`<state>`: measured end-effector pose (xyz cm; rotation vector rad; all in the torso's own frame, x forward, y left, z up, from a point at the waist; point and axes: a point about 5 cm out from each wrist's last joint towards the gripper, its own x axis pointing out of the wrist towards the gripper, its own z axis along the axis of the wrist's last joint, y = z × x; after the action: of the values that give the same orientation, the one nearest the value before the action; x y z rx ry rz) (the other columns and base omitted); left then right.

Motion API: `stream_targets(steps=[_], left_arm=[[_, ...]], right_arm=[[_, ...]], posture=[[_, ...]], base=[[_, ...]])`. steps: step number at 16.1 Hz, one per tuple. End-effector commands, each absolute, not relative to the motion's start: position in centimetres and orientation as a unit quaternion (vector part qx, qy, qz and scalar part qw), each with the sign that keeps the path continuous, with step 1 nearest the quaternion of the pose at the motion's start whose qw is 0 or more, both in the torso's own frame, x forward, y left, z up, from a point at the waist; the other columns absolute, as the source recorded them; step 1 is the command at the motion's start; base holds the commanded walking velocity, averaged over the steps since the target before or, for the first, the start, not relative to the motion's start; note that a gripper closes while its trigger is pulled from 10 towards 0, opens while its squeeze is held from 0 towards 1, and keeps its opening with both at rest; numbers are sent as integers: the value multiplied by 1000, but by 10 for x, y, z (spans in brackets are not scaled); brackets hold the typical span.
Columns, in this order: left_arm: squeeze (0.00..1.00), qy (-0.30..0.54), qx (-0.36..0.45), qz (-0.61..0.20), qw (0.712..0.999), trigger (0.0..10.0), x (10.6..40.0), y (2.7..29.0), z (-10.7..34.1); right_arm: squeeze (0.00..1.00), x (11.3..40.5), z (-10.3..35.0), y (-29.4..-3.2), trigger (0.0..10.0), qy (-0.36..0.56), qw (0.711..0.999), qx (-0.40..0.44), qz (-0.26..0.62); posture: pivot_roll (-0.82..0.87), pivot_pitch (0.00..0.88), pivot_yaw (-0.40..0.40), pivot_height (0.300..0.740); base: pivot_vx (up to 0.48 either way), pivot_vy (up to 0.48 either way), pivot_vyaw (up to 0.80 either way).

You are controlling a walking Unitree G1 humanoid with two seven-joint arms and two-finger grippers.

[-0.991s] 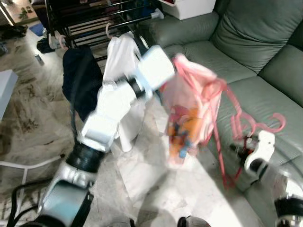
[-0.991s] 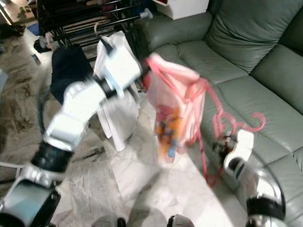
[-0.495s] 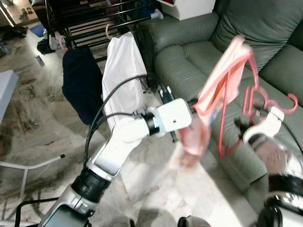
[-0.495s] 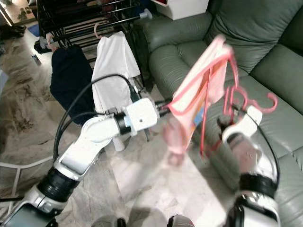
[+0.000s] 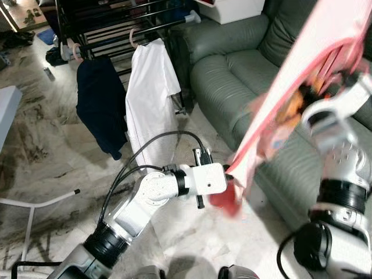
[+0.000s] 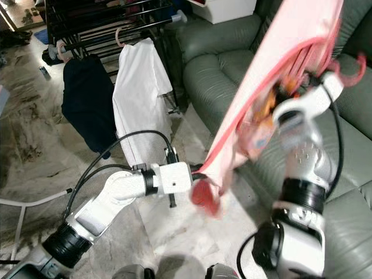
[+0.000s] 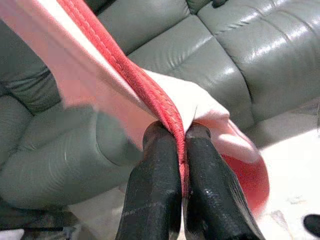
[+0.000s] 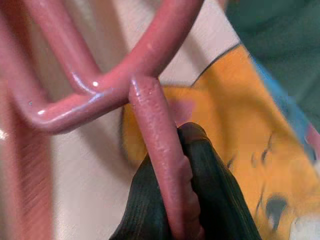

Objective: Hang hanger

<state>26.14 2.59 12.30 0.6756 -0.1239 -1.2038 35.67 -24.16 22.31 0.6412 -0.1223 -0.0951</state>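
One pink hanger (image 8: 150, 115) clamped by right gripper (image 8: 180, 200); left gripper (image 7: 182, 165) pinching one pink garment's (image 5: 302, 87) hem

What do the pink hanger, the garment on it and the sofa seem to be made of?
Pink hanger: likely glossy moulded plastic; rounded bars show specular glints. Pink garment: soft knit fabric with stitched red binding along its edge, plus a printed graphic. Sofa: grey-green leather or leatherette, smooth with a sheen and creases.

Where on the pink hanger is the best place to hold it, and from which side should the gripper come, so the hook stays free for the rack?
Probably the straight neck just below the hook. The right gripper is already shut on the pink hanger there, coming from under, so the hook stays free above the fingers. The left gripper pinches the red hem of the pink garment, holding it taut.
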Motion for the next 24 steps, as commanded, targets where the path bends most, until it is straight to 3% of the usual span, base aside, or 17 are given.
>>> stream_targets(steps=[1, 3, 4, 6, 10, 14, 19, 20, 21, 24], left_arm=[[0, -28, 325, -559, 762, 10000, 261, 30, 111], [0, -1, 342, -557, 757, 10000, 263, 34, 102], [0, 7, 348, -557, 754, 10000, 262, 36, 98], [0, 14, 341, -542, 768, 10000, 265, 36, 96], [0, 24, 341, -530, 776, 10000, 272, 32, 95], [0, 16, 339, -533, 775, 10000, 274, 27, 101], [0, 17, 320, -537, 781, 10000, 273, 24, 103], [427, 22, 315, -539, 781, 10000, 273, 24, 103], [1000, 46, 289, -553, 780, 10000, 269, 23, 99], [1000, 50, 276, -566, 775, 10000, 262, 23, 97]], right_arm=[[0, 358, 253, -242, 10000, -108, 955, 269, -61], [0, 360, 255, -245, 10000, -99, 961, 240, -93], [0, 362, 247, -239, 10000, -67, 978, 179, -81], [0, 361, 222, -216, 10000, -2, 997, 82, -11], [0, 341, 170, -187, 10000, 83, 993, -18, 78], [0, 326, 148, -173, 10000, 130, 981, -20, 142], [0, 324, 139, -172, 10000, 153, 979, 35, 129], [0, 323, 138, -171, 10000, 152, 980, 23, 130], [0, 321, 135, -171, 10000, 145, 980, -3, 138], [0, 312, 130, -171, 10000, 124, 976, -62, 167]], posture=[[-71, 39, 62, 740], [-73, 37, 59, 740], [-75, 36, 56, 740], [-76, 36, 56, 740], [-79, 38, 56, 740], [-85, 42, 60, 740], [-86, 44, 64, 740], [-86, 44, 64, 740], [-84, 42, 61, 740], [-85, 42, 57, 740]], base=[[0, 0, 0], [0, 0, 0], [0, 0, 0], [0, 0, 0], [0, 0, 0], [0, 0, 0], [0, 0, 0], [0, 0, 0], [0, 0, 0], [0, 0, 0]])
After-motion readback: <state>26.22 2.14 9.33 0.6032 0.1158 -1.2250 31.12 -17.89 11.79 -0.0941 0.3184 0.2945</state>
